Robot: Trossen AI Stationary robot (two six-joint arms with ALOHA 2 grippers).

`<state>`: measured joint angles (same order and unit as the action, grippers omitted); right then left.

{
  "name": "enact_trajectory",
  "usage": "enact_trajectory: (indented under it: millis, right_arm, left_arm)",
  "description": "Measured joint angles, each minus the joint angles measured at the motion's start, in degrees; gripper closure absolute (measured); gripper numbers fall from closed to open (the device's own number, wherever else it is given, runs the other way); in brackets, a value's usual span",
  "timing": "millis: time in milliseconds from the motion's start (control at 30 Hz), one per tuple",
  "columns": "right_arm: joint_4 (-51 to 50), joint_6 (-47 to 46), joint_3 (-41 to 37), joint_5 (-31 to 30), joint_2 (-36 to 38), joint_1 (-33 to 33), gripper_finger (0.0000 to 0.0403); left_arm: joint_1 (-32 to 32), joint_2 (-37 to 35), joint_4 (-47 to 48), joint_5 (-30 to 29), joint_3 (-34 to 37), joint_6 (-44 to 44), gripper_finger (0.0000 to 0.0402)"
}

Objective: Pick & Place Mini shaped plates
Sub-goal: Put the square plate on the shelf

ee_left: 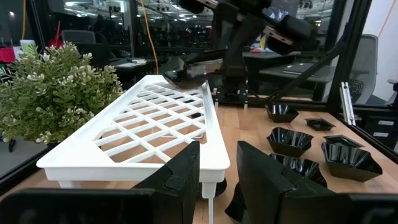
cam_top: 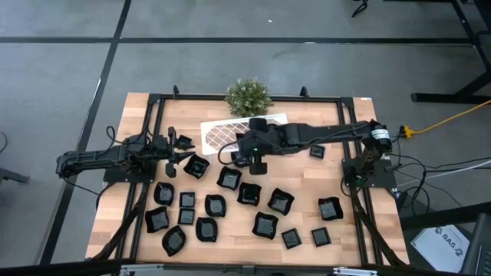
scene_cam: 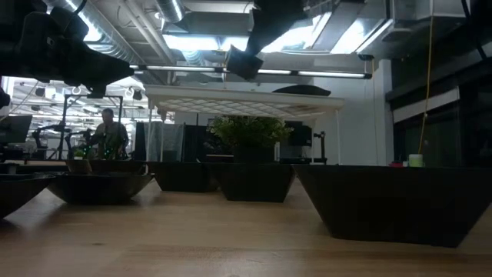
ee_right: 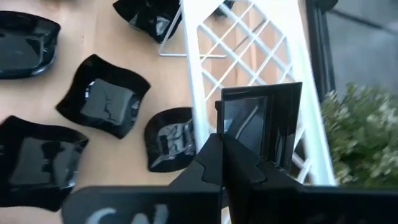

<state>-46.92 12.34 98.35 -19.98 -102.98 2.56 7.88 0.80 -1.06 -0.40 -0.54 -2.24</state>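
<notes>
Several mini shaped plates [cam_top: 230, 203], small glossy black dishes, lie scattered on the wooden table's near half. One square plate [ee_right: 261, 118] hangs over the near edge of the white lattice rack [cam_top: 230, 134], with my right gripper [ee_right: 221, 155] shut on it. The low view shows that plate [scene_cam: 244, 61] high above the rack [scene_cam: 246, 96], and the left wrist view shows it [ee_left: 186, 71] over the rack's far end. At the table's left, my left gripper [ee_left: 217, 180] stands open and level, holding nothing and pointing along the rack [ee_left: 149, 130]. My right gripper pinches the square plate's rim [ee_right: 231, 135] between its two fingers, at the edge nearest the wrist. The fingers slant down from the table's right side. The plate juts out beyond the fingertips, tilted and lifted clear above the rack.
A small green plant [cam_top: 248, 96] stands at the far edge behind the rack. A black metal frame [cam_top: 146, 115] runs around the table. One plate [cam_top: 196, 165] lies just in front of my left gripper [cam_top: 180, 146]. A person [scene_cam: 108, 131] sits in the room beyond.
</notes>
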Motion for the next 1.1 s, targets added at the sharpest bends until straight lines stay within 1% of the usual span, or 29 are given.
enact_trajectory:
  millis: [233,533,667,1100]
  right_arm:
    - [1.1,1.4,-0.3,0.5,0.0,-3.0,0.0401]
    - [5.6,1.5,-5.4,0.5,0.0,-5.0,0.0399]
    - [6.0,1.6,-6.0,0.1,-0.1,-5.1,0.0397]
    - [6.0,-0.1,-5.9,0.1,0.0,-5.0,0.0363]
  left_arm:
    - [0.0,0.0,0.0,0.0,0.0,0.0,0.0302]
    - [0.0,0.0,0.0,0.0,0.0,0.0,0.0302]
    - [0.0,0.0,0.0,0.0,0.0,0.0,0.0302]
    - [0.0,0.0,0.0,0.0,0.0,0.0,0.0302]
